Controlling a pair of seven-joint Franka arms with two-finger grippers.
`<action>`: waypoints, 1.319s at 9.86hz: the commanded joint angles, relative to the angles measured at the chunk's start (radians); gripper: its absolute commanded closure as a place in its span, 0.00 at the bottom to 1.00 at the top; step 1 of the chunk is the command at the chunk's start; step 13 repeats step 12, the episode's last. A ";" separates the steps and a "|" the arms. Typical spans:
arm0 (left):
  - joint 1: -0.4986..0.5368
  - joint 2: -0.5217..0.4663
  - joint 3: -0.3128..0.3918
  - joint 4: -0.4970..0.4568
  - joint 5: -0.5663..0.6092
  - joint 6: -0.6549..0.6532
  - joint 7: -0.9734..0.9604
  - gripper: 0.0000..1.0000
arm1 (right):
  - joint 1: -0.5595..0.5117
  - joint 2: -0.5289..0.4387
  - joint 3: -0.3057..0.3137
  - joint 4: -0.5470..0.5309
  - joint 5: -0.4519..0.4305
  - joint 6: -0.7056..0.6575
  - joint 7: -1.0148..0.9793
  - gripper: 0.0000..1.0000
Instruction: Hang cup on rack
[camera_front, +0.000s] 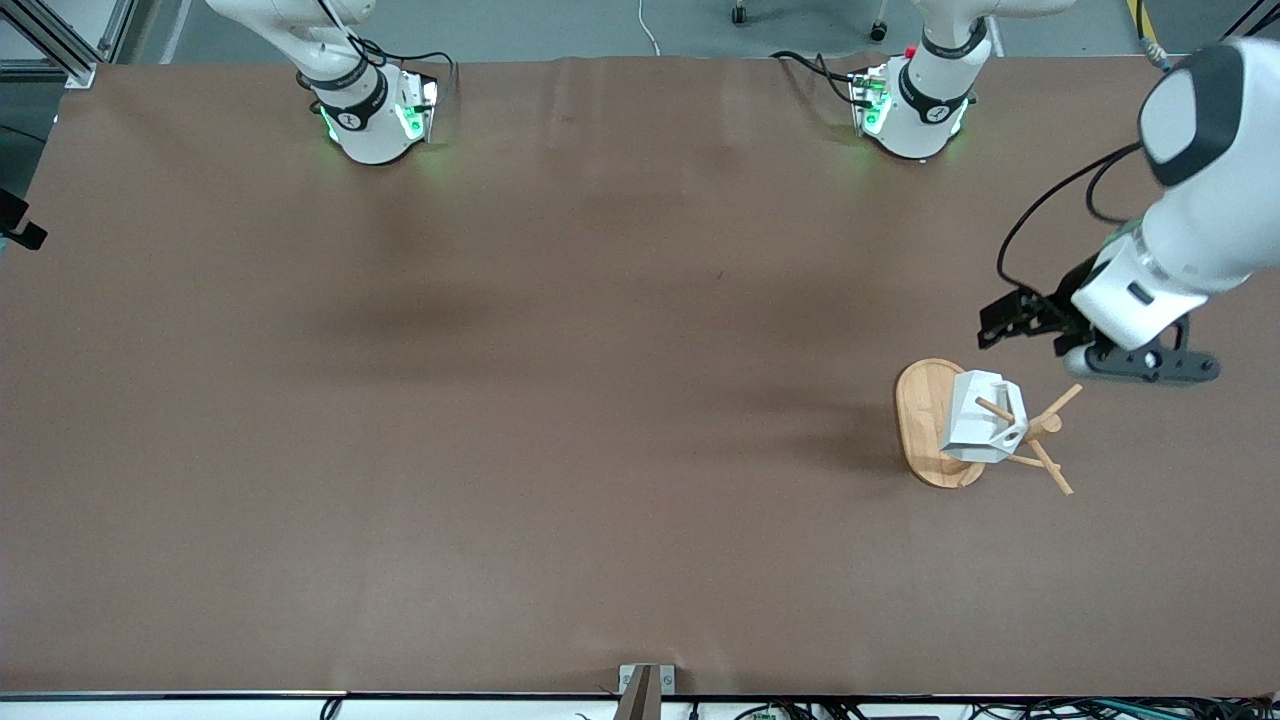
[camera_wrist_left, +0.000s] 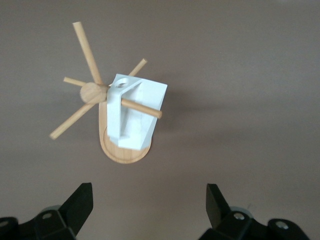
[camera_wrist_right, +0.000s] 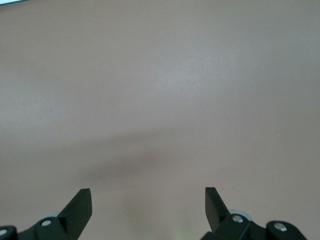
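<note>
The white faceted cup (camera_front: 982, 420) hangs on the bamboo rack (camera_front: 920, 410), with one peg (camera_wrist_left: 142, 107) passing through its handle. In the left wrist view the cup (camera_wrist_left: 135, 115) covers much of the rack's oval base (camera_wrist_left: 125, 152). The rack stands toward the left arm's end of the table. My left gripper (camera_front: 1000, 325) hovers over the table beside the rack, apart from it, open with nothing between its fingers (camera_wrist_left: 149, 200). My right gripper (camera_wrist_right: 148, 200) is open and empty over bare table; the front view shows only a black part of it at the left edge.
Brown paper (camera_front: 560, 400) covers the whole table. The two arm bases (camera_front: 370, 110) (camera_front: 915, 105) stand along the table edge farthest from the front camera. A small metal bracket (camera_front: 645, 685) sits at the nearest edge.
</note>
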 joint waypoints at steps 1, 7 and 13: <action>-0.007 -0.013 0.023 0.058 0.026 -0.085 0.005 0.00 | 0.004 0.008 -0.005 0.017 -0.005 -0.013 -0.004 0.00; 0.071 -0.146 -0.081 0.000 0.058 -0.228 0.047 0.00 | 0.002 0.008 -0.005 0.017 -0.005 -0.012 -0.005 0.00; 0.067 -0.151 -0.081 -0.005 0.109 -0.228 0.065 0.00 | 0.002 0.008 -0.005 0.017 -0.005 -0.009 -0.005 0.00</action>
